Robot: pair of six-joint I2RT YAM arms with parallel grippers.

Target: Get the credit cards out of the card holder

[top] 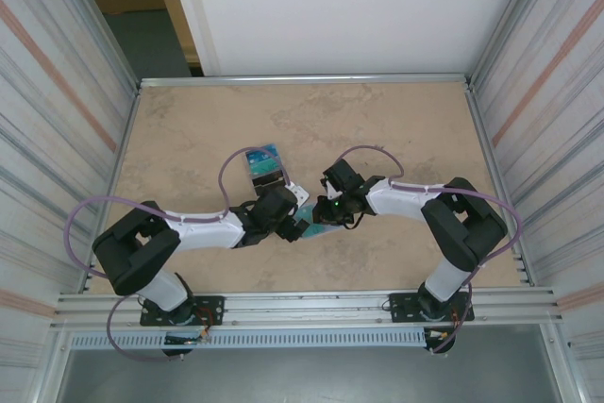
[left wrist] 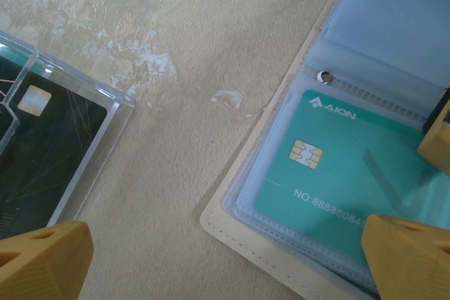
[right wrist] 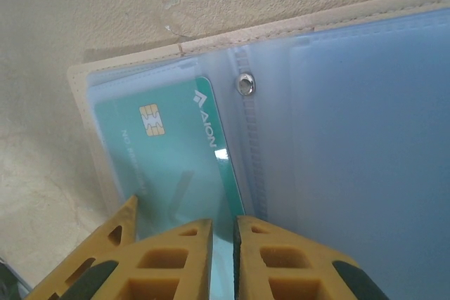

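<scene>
From above: open and flat on the tan table (top: 396, 129), the card holder (top: 310, 226), caught between the two arm tips. Close against the holder's left side, the left gripper (top: 291, 214); close against its right side, the right gripper (top: 324, 216); both partly covering it. Beyond the holder and a little to its left, near but apart, a clear card case (top: 265, 165).

Left wrist view: spread to its widest, the left gripper (left wrist: 225, 254), with nothing held between the fingertips (left wrist: 43, 258). One yellow tip over bare table left of the holder, the other over the holder itself, above the numbered end of the sleeved card. Beige stitched rim and clear sleeves on the card holder (left wrist: 219, 214). Tucked inside one sleeve, just below a small metal rivet (left wrist: 324, 75), a teal card (left wrist: 337, 166) marked AION, chip showing. Left of the holder, across a strip of bare table (left wrist: 197, 47), the clear card case (left wrist: 77, 145) with a dark chip card inside. At the holder's right side, over the teal card, part of another yellow finger (left wrist: 439, 131).

Right wrist view: nearly closed, the right gripper (right wrist: 235, 244), only a thin slit left between its fingertips (right wrist: 176, 254). Poised over one end of the teal card (right wrist: 176, 152), inside the open card holder (right wrist: 365, 138). Impossible to tell whether card or sleeve is pinched in the slit. Beside the card's far corner, the rivet (right wrist: 246, 84). Just left of the pair, over the holder's edge, a third yellow finger (right wrist: 105, 251). Right of the rivet, pale blue frosted sleeves.
</scene>
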